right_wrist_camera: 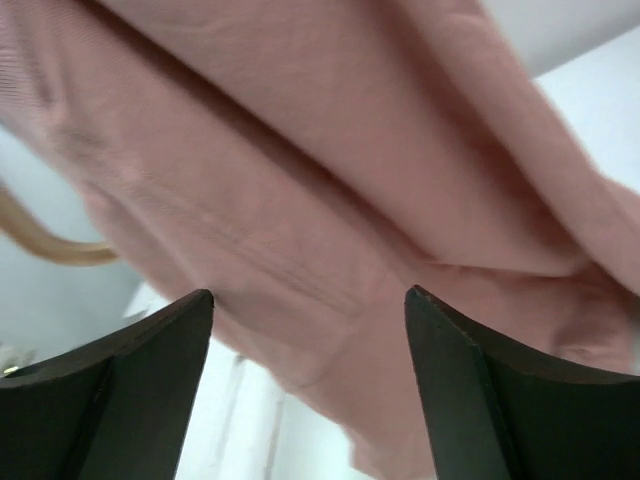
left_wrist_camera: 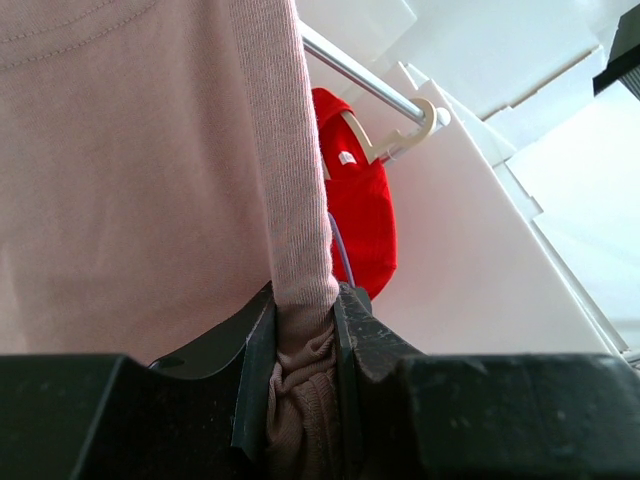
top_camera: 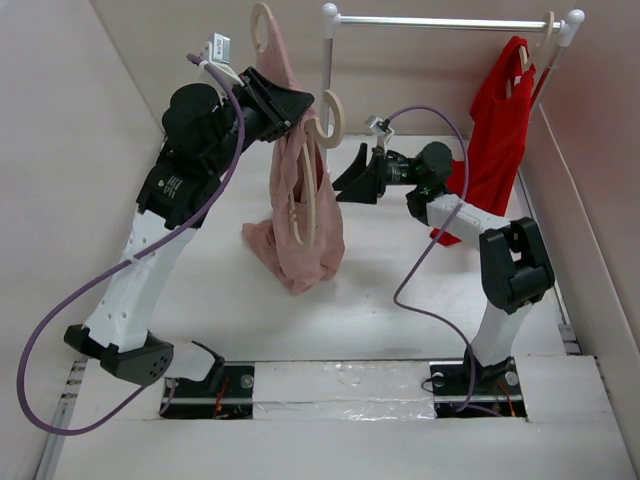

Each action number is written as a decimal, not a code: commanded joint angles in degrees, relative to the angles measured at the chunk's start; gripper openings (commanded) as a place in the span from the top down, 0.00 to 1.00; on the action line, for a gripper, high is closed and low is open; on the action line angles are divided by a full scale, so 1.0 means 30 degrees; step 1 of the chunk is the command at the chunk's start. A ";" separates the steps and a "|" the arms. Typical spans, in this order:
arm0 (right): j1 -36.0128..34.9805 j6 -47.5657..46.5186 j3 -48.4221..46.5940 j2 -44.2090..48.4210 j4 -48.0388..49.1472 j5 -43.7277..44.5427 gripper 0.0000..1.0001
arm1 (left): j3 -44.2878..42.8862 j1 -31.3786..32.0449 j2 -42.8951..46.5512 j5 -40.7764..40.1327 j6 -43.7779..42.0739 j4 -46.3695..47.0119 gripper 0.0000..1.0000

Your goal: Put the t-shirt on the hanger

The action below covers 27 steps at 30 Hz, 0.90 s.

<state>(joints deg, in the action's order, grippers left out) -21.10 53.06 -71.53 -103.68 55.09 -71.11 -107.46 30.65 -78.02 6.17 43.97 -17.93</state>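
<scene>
- Grips the ribbed neckband of the t-shirt [top_camera: 300,225] in the left hand [top_camera: 292,103], fingers [left_wrist_camera: 255,370] pressed tight on a bunched fold of the pink band.
- Hangs most of the shirt straight down below that hand, with the lower end seemingly pooled on the counter [top_camera: 400,310]; cannot tell for sure whether it touches.
- Shows the hanger [top_camera: 333,118] just right of the left hand, with its thick curved hook poking out beside the cloth and its thin cream arms lying against the shirt lower down.
- Cannot tell from these views whether either hanger arm sits inside the neck opening.
- Holds the right hand [top_camera: 347,178] just right of the shirt, level with its upper part, fingers [right_wrist_camera: 140,390] spread wide apart with nothing gripped between them.
- Fills the right wrist view with pink cloth, close beyond the fingertips, apparently not touching.
- Leaves a red garment [top_camera: 495,130] hanging behind and to the right of the right hand, on its own hanger from a metal rail [top_camera: 450,20].
</scene>
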 commanded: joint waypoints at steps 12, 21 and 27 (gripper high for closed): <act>-0.1227 0.3950 0.2602 0.1948 0.5462 0.0117 0.54 | -0.0567 -0.0052 -0.0068 0.0256 -0.0183 0.2227 1.00; -0.3742 -0.9864 0.2095 0.7574 -1.4492 1.1620 1.00 | -0.0449 -0.0052 -0.0535 -0.0156 0.0255 0.4480 1.00; -0.5473 -0.9132 0.5820 1.0412 -1.5550 1.5585 1.00 | -0.2499 -0.0052 -0.2089 0.0081 0.1253 0.6678 1.00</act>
<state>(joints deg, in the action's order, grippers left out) -36.14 28.42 -58.54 -74.59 16.64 -34.44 -110.65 30.65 -83.92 5.93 45.67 -9.39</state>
